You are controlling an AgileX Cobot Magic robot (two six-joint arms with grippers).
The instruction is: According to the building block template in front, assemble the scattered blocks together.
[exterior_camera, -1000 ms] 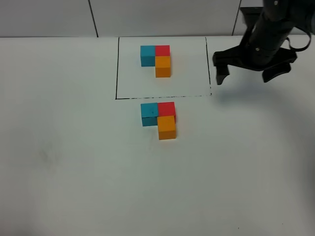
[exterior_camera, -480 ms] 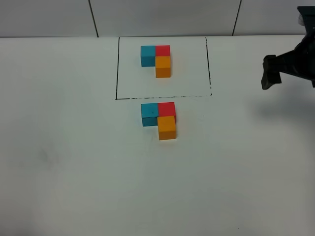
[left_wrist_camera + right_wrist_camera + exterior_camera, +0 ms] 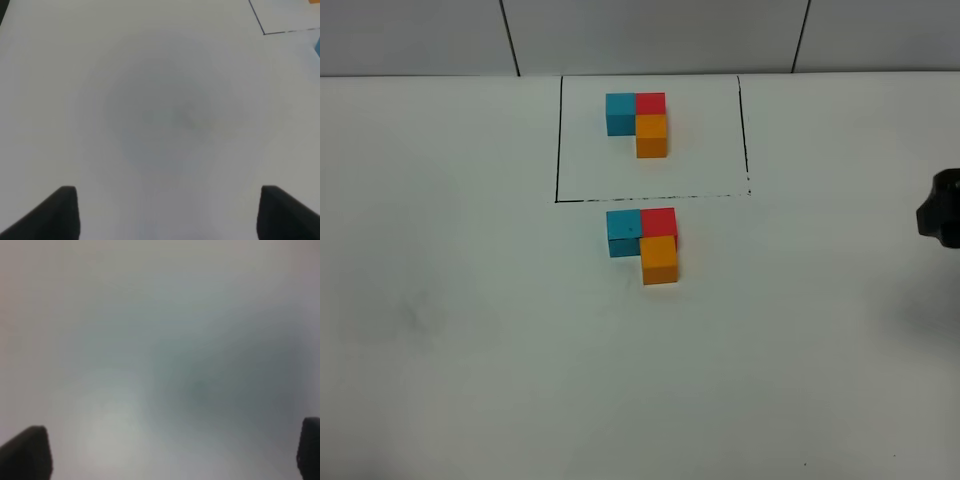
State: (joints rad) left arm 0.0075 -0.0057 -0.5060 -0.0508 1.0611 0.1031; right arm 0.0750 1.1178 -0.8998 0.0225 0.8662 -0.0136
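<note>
Two L-shaped groups of cubes lie on the white surface [image 3: 470, 350] in the high view. Farther back, the template [image 3: 638, 122] sits inside a thin black drawn rectangle [image 3: 558, 140]: a blue cube with a red one touching its right side and an orange one touching the red cube's near side. Just in front of the rectangle's near line, outside it, the blocks make the same shape: the blue block [image 3: 623, 231], marked with a small dark speck, touches the red block [image 3: 660, 221] on its right, and the orange block [image 3: 659, 259] sits against the red block's near face. At the right edge, well apart from the cubes, a dark piece of the right gripper [image 3: 942, 208] shows, part of its jaws; the rest is out of this view. In the left wrist view, the left gripper [image 3: 167, 212] hangs above bare surface, its two dark fingertips [image 3: 60, 210] set wide apart with nothing between them; a corner of the rectangle and slivers of blue and orange show at the frame's edge. In the right wrist view, blurred, the right gripper [image 3: 170, 452] also has its jaws spread wide over bare surface, holding nothing.
</note>
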